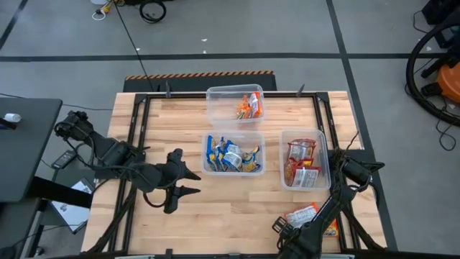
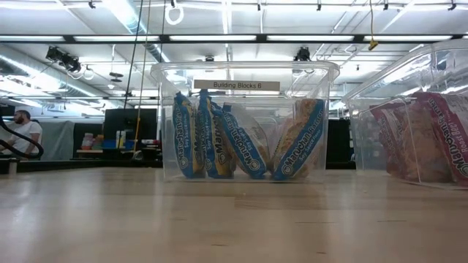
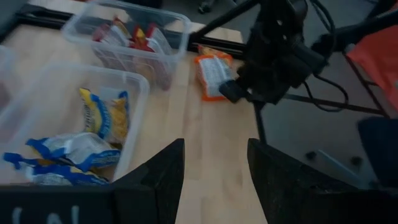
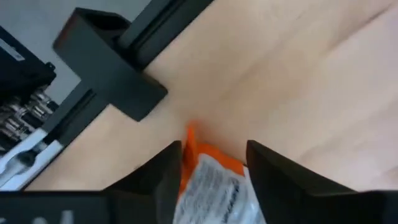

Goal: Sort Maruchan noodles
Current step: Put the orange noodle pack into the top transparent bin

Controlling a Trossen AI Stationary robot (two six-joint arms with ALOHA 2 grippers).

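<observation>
Right gripper [image 4: 208, 163] low over the table's [image 1: 230, 216] near right corner, fingers parted around the end of an orange packet [image 4: 214, 180], grip not yet certain. Left gripper [image 1: 185, 183] hung open and empty, just left of the tub [image 1: 233, 152] of blue packets [image 2: 241, 142].

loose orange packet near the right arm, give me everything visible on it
The orange noodle packet is a small flat crinkly plastic pouch, orange at the edges with a white printed panel in the middle. It lies flat on the wooden table near the front right corner, outside all tubs, just in front of the tub of red packets. The right gripper is right at it, fingers straddling one end; whether it is gripped cannot be told. The print is unreadable.
</observation>
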